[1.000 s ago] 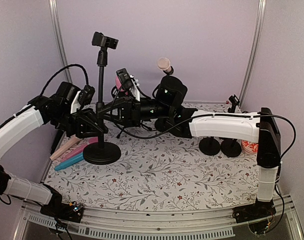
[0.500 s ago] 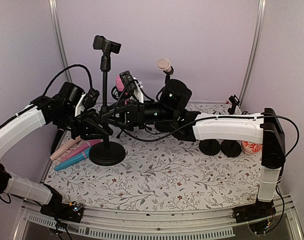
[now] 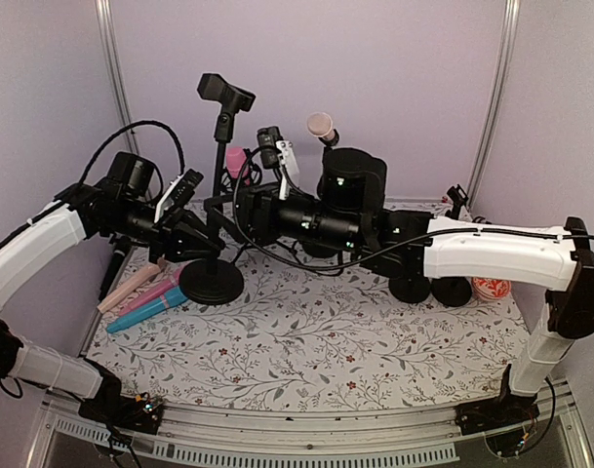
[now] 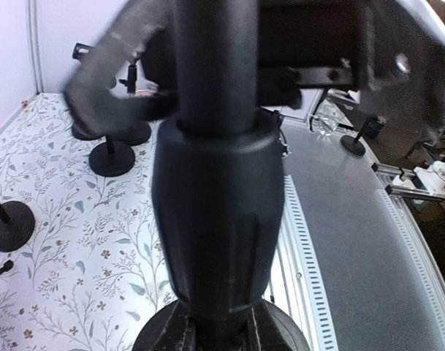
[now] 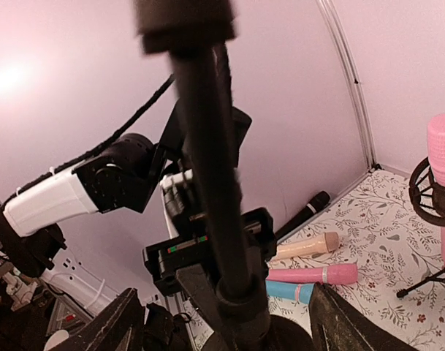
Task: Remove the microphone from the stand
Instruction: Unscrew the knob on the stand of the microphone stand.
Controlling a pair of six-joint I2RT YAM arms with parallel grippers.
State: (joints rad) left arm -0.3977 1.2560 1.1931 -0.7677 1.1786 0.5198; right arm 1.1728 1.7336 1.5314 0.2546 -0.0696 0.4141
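Stand pole (image 5: 207, 146) pinched low between left jaws. Right jaws spread wide, flanking pole without touching it.

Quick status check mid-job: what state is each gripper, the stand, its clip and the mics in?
stand, base held above the mat, pole leaning slightly.
clip, empty.
left gripper, shut on the stand's pole.
right gripper, open, jaws either side of that pole.
pink microphone, upright on its own tripod.
loose microphones, lying flat at the mat's left edge.
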